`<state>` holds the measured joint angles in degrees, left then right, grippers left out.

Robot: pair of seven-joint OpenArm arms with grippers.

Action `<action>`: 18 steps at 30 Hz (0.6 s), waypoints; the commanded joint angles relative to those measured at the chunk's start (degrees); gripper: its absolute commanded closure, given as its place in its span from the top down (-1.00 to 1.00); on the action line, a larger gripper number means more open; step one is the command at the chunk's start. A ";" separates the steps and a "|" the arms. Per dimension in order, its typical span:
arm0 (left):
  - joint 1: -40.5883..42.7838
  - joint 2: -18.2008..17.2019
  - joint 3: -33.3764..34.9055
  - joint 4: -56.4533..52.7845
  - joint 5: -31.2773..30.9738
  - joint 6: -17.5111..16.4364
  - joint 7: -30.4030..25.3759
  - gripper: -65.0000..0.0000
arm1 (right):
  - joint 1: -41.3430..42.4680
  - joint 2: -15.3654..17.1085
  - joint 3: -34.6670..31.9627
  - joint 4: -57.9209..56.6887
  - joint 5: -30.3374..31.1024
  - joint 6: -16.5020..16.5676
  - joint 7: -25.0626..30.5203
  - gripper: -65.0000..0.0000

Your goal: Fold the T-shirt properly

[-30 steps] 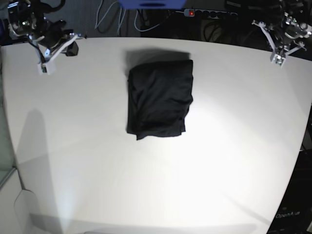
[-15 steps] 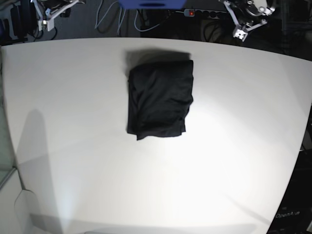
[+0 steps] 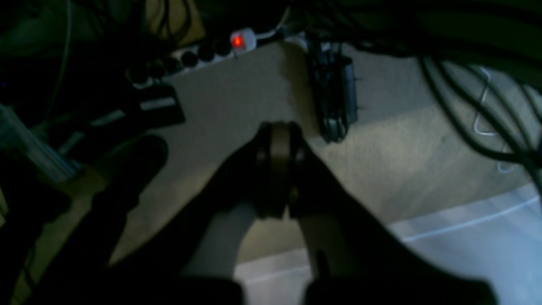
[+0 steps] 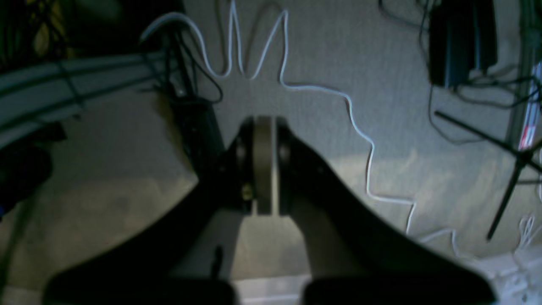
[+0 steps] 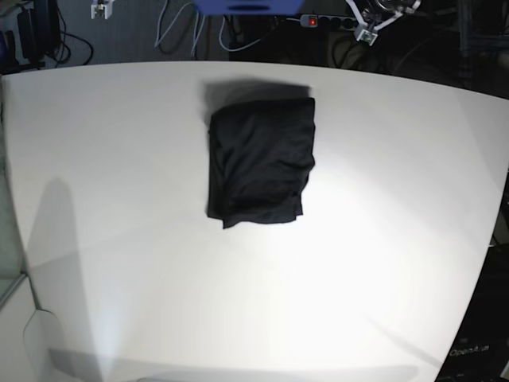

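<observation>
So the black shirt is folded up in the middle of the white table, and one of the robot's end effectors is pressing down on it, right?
Not quite. The T-shirt does lie folded on the white table, but nothing presses on it. The base view shows the left end effector and right end effector beyond the table's far edge, apart from the shirt.

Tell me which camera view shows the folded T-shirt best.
The base view: the T-shirt lies whole there, a folded dark bundle on the white table. The left and right wrist views show none of it, only floor, cables and each shut pincer.
</observation>
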<state>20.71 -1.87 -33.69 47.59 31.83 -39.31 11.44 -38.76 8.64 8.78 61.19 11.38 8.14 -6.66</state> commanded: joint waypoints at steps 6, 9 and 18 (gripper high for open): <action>-4.93 -2.66 -0.02 -13.18 -0.67 -0.69 -0.94 -1.00 | 7.69 0.54 -1.26 -20.00 -3.60 0.17 8.90 -1.00; -7.65 -2.66 -0.02 -19.33 -0.41 -0.69 -3.66 -1.00 | 12.43 0.54 -1.43 -31.34 -5.53 0.17 14.17 -1.00; -15.39 -2.66 0.59 -38.06 0.21 10.61 -9.73 -1.00 | 28.70 1.25 -1.43 -61.19 -11.07 -0.19 27.01 -1.00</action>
<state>5.61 -4.34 -33.19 9.23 31.97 -28.05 2.07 -9.69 9.19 7.22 -0.01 0.21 8.03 19.18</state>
